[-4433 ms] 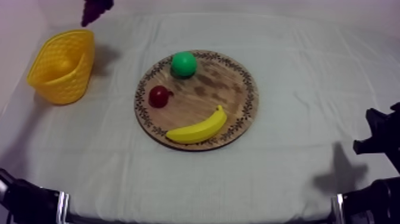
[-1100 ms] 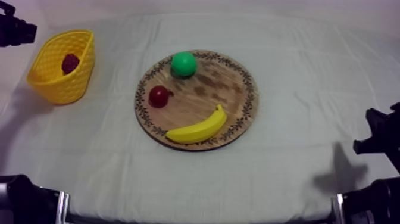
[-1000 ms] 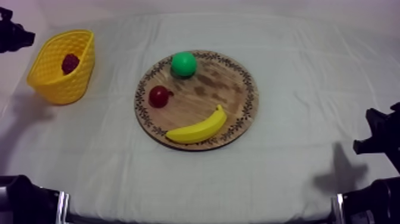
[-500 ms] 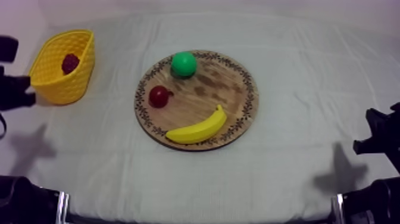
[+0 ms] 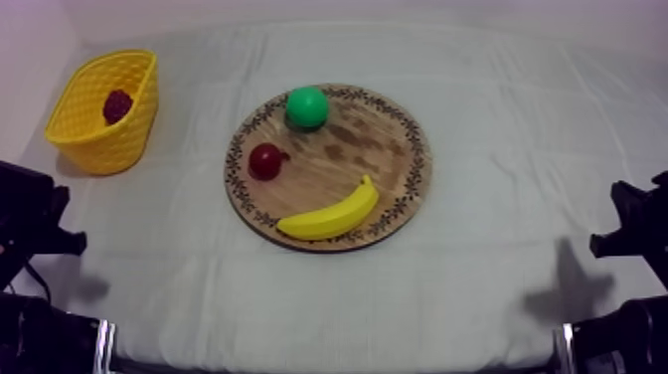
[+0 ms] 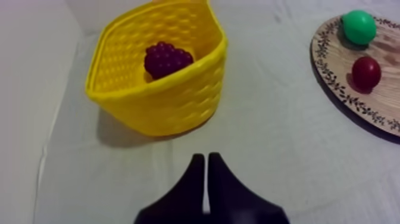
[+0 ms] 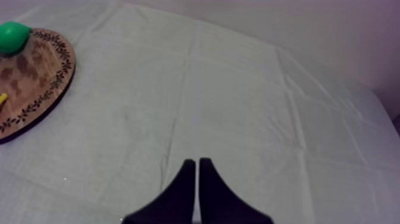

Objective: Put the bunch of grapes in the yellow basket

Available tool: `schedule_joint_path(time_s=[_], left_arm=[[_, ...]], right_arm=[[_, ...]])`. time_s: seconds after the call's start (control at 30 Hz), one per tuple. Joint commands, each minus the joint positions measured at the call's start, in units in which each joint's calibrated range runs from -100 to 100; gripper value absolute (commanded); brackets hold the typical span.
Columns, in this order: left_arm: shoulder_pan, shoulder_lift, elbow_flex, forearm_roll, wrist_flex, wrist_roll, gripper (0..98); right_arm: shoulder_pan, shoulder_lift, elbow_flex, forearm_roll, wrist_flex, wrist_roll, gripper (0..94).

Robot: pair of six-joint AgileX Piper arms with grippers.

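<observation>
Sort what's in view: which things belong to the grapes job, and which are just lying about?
Job: grapes, lying inside the basket; board, the pick-up spot named in the task.
Lying about: banana, pear and small red fruit, all on the board.

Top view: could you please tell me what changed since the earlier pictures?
The left gripper let go of the bunch of grapes into the yellow basket, then drew back to the table's near left, shut. The wooden board, pear, small red fruit, banana and right gripper stayed put.
</observation>
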Motion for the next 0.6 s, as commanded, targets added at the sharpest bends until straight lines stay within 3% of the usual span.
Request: schedule_joint_path(time_s=[0.0,0.13,0.33,0.57], left_arm=[[0.31,-3.2,0.14,-1.85,0.18,1.81,0.0],[1.36,-7.17,0.34,-3.55,0.4,7.74,0.0],[2.33,-11.16,1.58,-4.06,-0.86,16.94,0.0],[2.79,-11.78,1.99,-4.17,-1.24,18.6,0.0]], right_arm=[[-0.02,0.0,-0.04,0.0,0.0,0.0,0.3],[-0.02,0.0,-0.04,0.0,0.0,0.0,0.3],[-0.02,0.0,-0.04,0.0,0.0,0.0,0.3],[-0.02,0.0,-0.04,0.0,0.0,0.0,0.3]])
